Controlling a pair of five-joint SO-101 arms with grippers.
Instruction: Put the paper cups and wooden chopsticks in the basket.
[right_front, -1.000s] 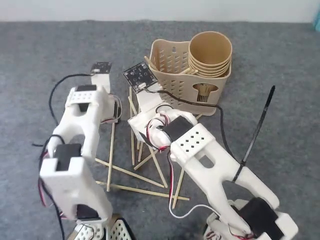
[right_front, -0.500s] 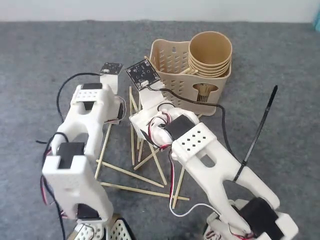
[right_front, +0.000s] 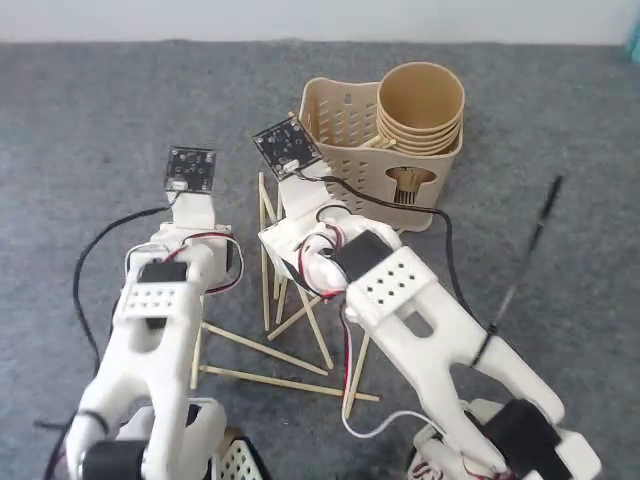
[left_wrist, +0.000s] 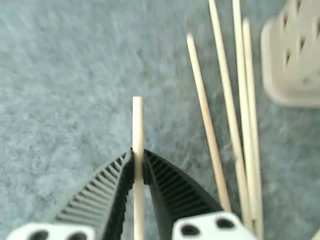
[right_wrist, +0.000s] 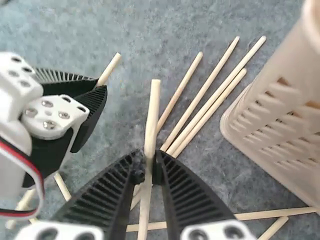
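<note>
My left gripper (left_wrist: 137, 162) is shut on a wooden chopstick (left_wrist: 137, 122), whose tip sticks out past the fingertips above the grey carpet. My right gripper (right_wrist: 148, 169) is shut on another chopstick (right_wrist: 152, 112), close beside the left gripper (right_wrist: 67, 107) and a short way from the basket (right_wrist: 280, 115). In the high view the beige basket (right_front: 345, 120) stands at the back with a stack of paper cups (right_front: 421, 100) inside it. Several loose chopsticks (right_front: 265, 350) lie crossed on the carpet between the two arms.
More chopsticks (left_wrist: 230, 100) lie side by side next to the basket's corner (left_wrist: 295, 60). A black cable tie (right_front: 525, 250) sticks up from the right arm. Open grey carpet lies to the left and right of the arms.
The left arm has drawn back toward the front of the table with its chopstick, its wrist board shifting left and nearer. The right arm has barely moved.
</note>
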